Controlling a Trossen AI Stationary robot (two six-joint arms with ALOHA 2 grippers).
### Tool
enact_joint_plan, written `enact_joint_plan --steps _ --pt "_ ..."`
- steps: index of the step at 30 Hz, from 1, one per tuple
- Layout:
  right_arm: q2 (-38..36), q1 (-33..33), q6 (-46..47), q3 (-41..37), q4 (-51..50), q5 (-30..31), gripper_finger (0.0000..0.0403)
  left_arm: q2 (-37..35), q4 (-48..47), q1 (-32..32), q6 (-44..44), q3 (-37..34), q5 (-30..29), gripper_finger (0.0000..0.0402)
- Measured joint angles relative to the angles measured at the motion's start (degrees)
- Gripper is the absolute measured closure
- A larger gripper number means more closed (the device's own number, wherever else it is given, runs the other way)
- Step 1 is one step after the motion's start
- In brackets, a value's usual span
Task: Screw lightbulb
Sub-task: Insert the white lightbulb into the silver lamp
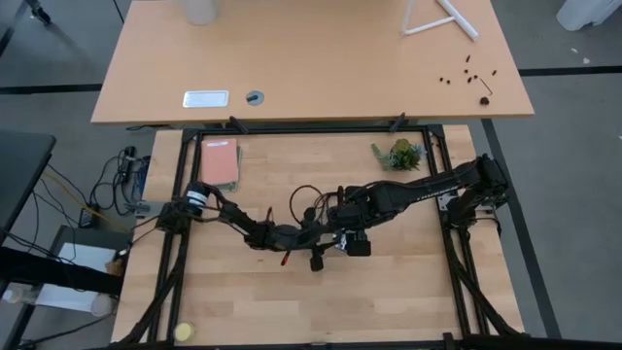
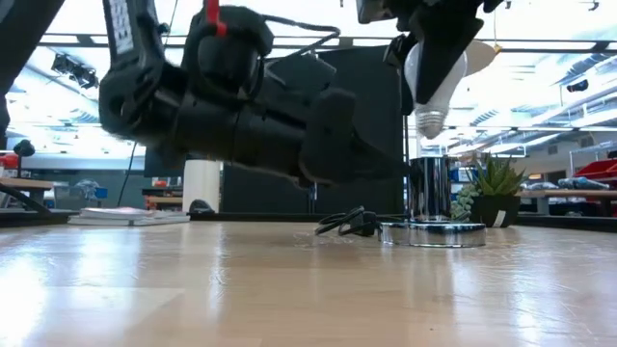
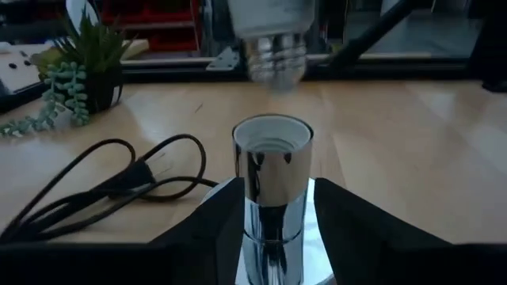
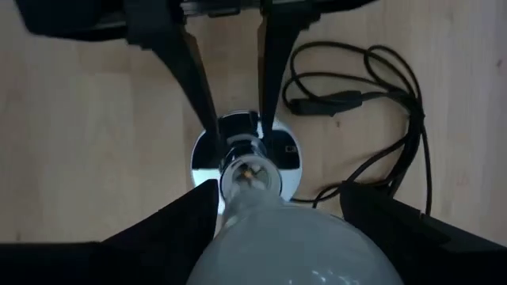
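Gripped base-down in my right claw (image 4: 277, 207), the lightbulb (image 2: 434, 82) is hanging upright just above the chrome socket (image 3: 273, 186), which my left claw (image 3: 273, 229) is about to clasp.

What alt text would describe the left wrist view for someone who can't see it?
A shiny chrome socket stands between the left end effector's dark fingers, the lightbulb's screw end hanging just above its open mouth. A black cord and a small plant lie behind.

You are looking at a robotics lab or workshop: a wooden bench (image 1: 292, 292) in a black metal frame (image 1: 457, 282), loose cables (image 1: 107, 194) on the grey floor, a second bench (image 1: 321, 68) behind, red storage bins (image 2: 598, 172) and ceiling strip lights (image 2: 540, 43) beyond.
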Motion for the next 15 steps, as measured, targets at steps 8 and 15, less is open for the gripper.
enact_joint_plan --steps 8,15 --pt "0.0 0.02 0.42 0.21 -0.91 -2.84 0.0146 4.77 6.89 0.0 -0.7 1.12 -0.06 0.0243" --pt "0.09 0.02 0.4 0.21 1.02 -2.87 0.0133 4.75 3.62 0.0 -3.48 3.27 -0.51 0.02"
